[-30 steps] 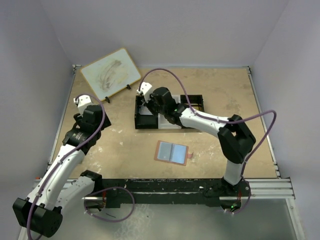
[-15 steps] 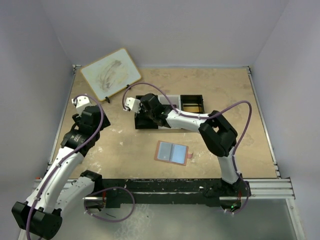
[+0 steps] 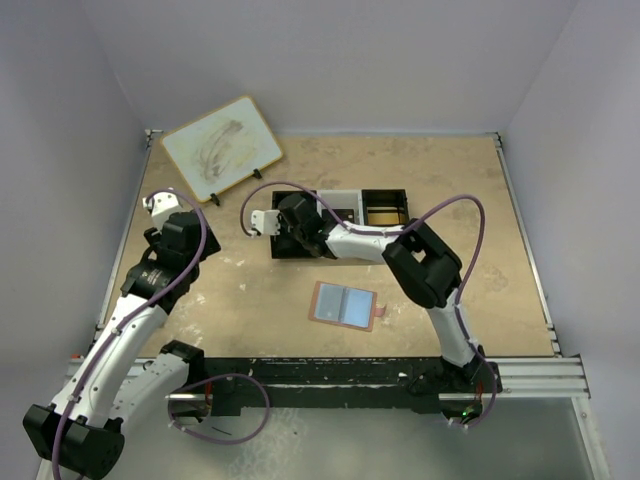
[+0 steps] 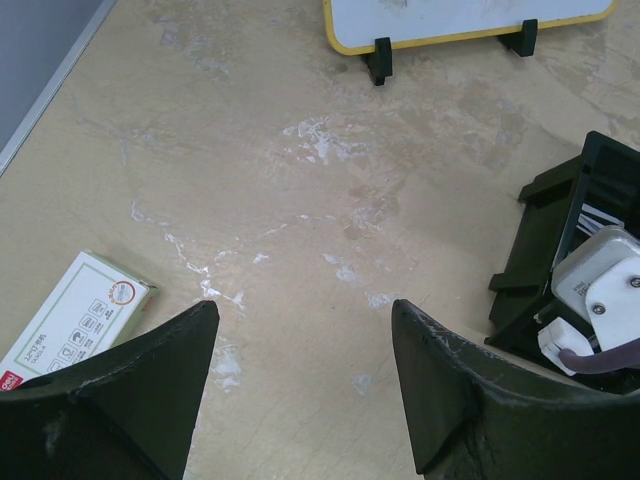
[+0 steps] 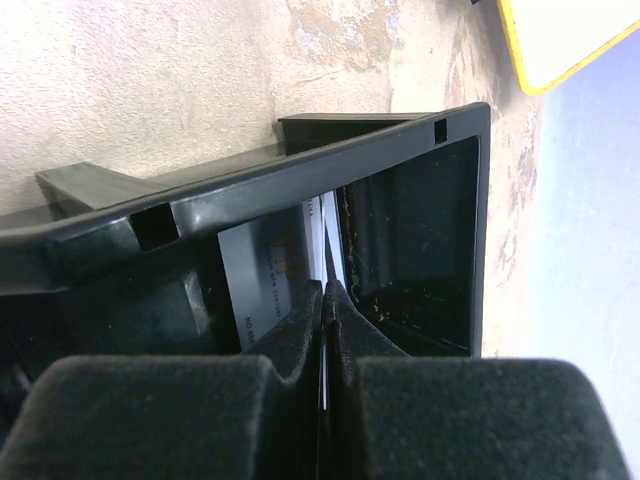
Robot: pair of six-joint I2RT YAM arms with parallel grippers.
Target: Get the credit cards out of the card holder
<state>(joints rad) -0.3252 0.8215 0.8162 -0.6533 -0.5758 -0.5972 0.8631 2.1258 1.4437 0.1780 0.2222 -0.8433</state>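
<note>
The top view alone shows the holder (image 3: 343, 305): it lies open on the table (image 3: 450, 170), grey-blue inside up, near the front edge and well apart from both grippers. From here I cannot tell whether cards sit in its slots. The same view shows the tray (image 3: 385, 190) behind it, with a black, a white and a black compartment, and the right arm reaching across the tray to its left end. The board (image 3: 221, 148) stands at the far left corner.

The right wrist view gives what the top view hides. The right gripper (image 5: 323, 292) is closed, its pads pressed together, with the tips at the tray's black wall. Just beyond the tips a pale card (image 5: 268, 275) with print on it shows inside the tray. A thin pale line runs between the pads. I cannot tell whether it is this card's edge, so I cannot tell whether the card is pinched.

The left wrist view shows the left gripper (image 4: 300, 310) open wide over bare table, holding nothing. It also shows a small white-and-green box (image 4: 75, 315) lying at the left, which the arm hides from above. The board's yellow rim and black feet are ahead, and the tray's corner is at the right with the right arm's white wrist part beside it.
</note>
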